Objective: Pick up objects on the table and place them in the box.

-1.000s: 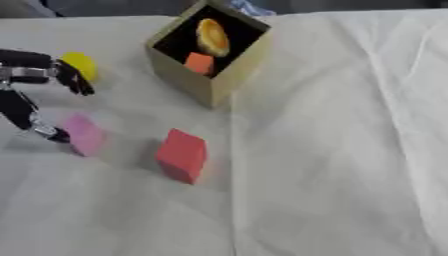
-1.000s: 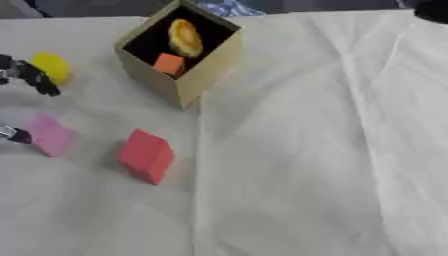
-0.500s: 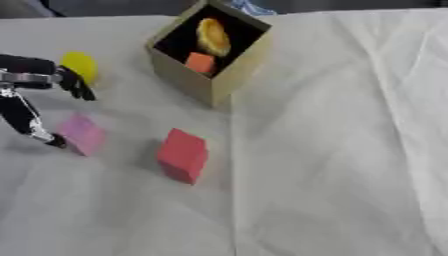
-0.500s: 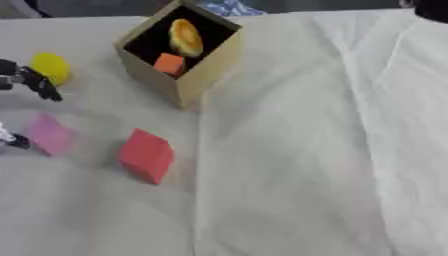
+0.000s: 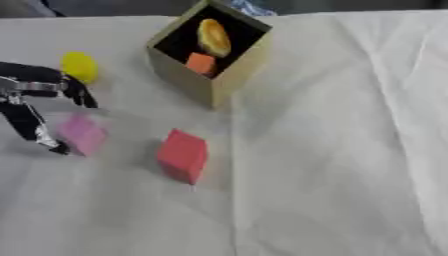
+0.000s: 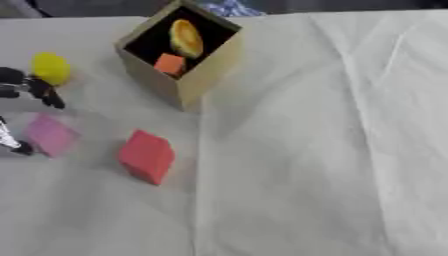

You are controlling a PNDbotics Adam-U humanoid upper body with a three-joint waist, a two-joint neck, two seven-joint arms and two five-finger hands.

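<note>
Meanwhile the left hand (image 5: 33,102) has sunk a little toward the table since a second ago, and it still stands at the pink block's 9 o'clock. One dark finger points down at the block's 9 o'clock edge, its tip at or just beside that edge, and another hangs near the block's 12 o'clock side. The fingers are spread apart and clasp nothing; the block lies flat on the white cloth (image 5: 332,150) between them, where it lay before. The yellow ball (image 5: 79,66) sits at 12 o'clock of the hand, just beside the upper finger, unmoved. The red block (image 5: 183,155) lies at 3 o'clock of the pink one, apart from it, unchanged. The open cardboard box (image 5: 210,85) stands at 1 o'clock of the red block, with an orange-yellow oval thing (image 5: 213,37) and a small orange cube (image 5: 200,63) inside it.

The left eye view shows the hand's body and both fingers together; in the right eye view only the finger ends (image 6: 48,97) show at the 9 o'clock border, the rest being cut off. The right hand shows in neither view.
</note>
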